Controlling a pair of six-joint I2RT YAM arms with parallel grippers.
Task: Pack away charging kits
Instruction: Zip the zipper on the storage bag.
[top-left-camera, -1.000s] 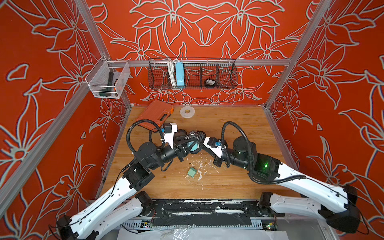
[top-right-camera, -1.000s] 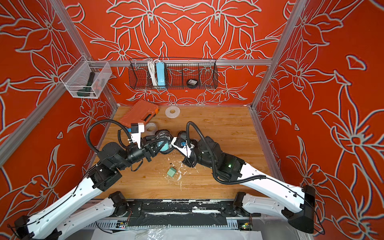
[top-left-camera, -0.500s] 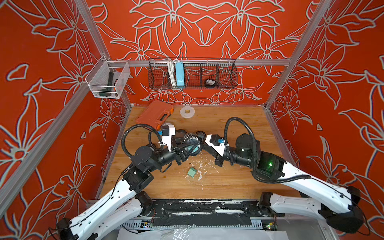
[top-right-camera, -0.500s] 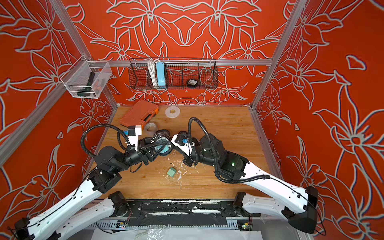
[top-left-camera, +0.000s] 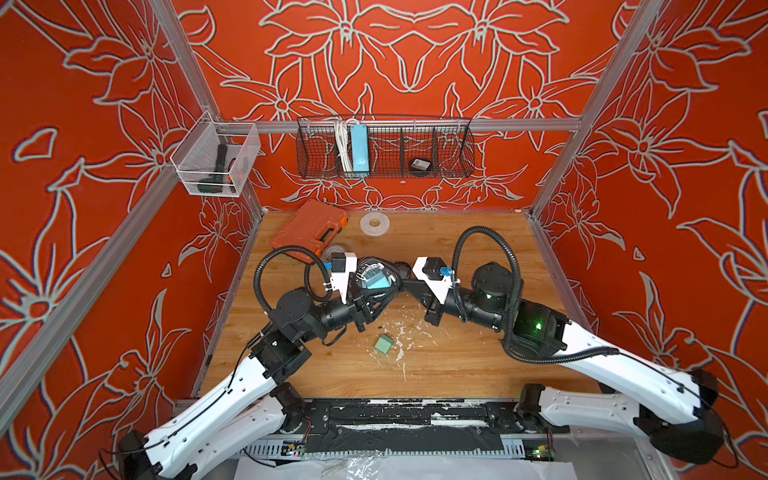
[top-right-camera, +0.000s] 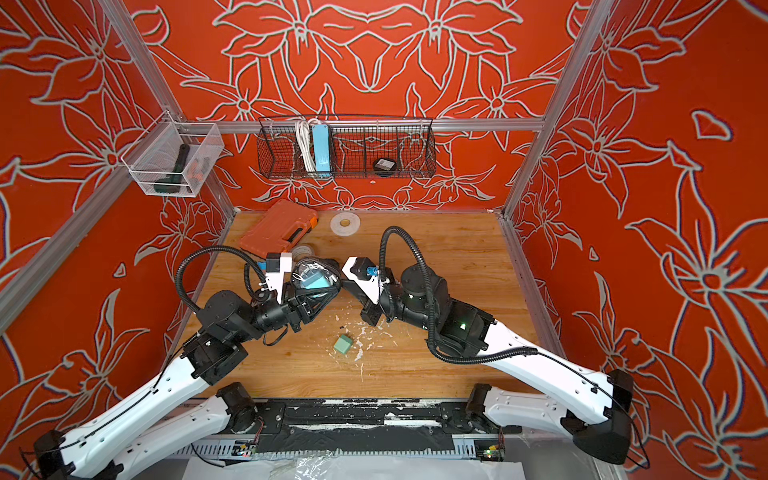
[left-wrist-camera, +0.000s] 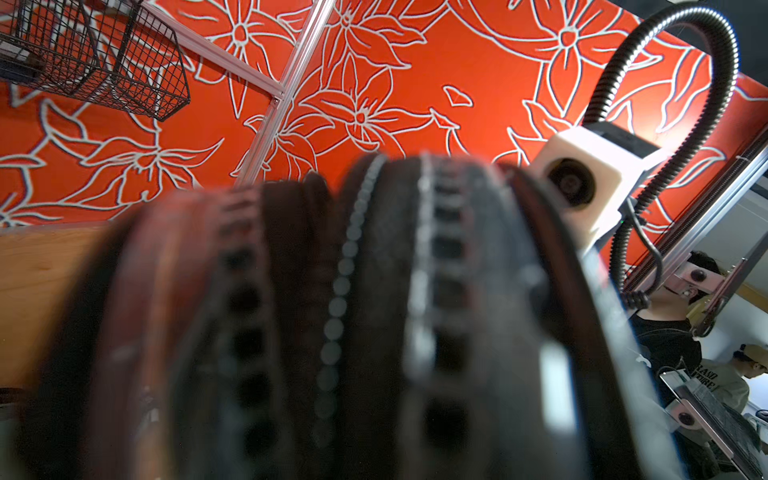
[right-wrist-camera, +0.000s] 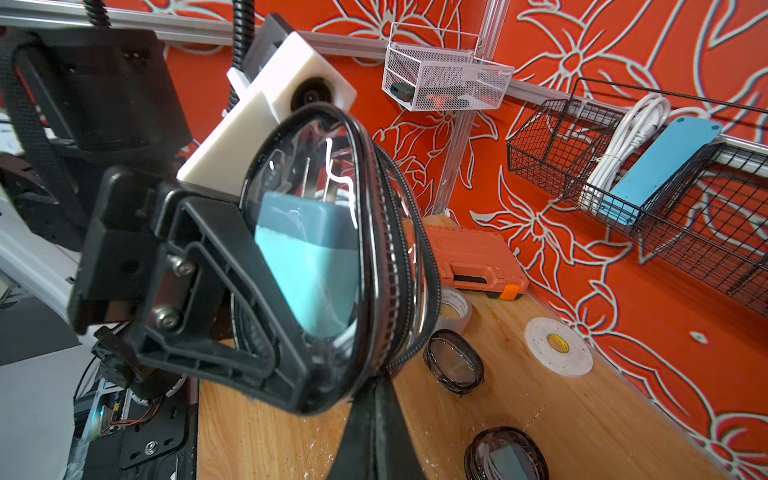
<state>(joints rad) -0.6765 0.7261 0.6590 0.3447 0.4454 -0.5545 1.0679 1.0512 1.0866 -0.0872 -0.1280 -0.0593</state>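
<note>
A black-rimmed, clear-topped pouch (right-wrist-camera: 316, 249) hangs above the table with a teal plug adapter (right-wrist-camera: 307, 266) inside it. My left gripper (top-left-camera: 376, 286) is shut on the pouch, one finger (right-wrist-camera: 232, 291) lying flat along its side. My right gripper (right-wrist-camera: 376, 399) is shut on the pouch's zipper (right-wrist-camera: 411, 353) at the rim. In the left wrist view the blurred pouch (left-wrist-camera: 353, 332) fills the lower middle of the picture. A loose teal adapter (top-left-camera: 383, 345) lies on the table near the front. An empty pouch (right-wrist-camera: 454, 360) and a pouch with adapter and white cable (right-wrist-camera: 505, 455) lie on the table.
An orange case (top-left-camera: 309, 226), a flat white tape roll (top-left-camera: 375, 223) and a clear tape roll (right-wrist-camera: 455, 309) sit at the back. The black wire basket (top-left-camera: 453, 158) on the back wall holds a blue power strip (top-left-camera: 359, 147). A white mesh basket (top-left-camera: 216, 160) hangs at the left.
The left arm has shifted slightly while keeping the pouch between the two grippers. The right gripper has stayed shut at the pouch's rim.
</note>
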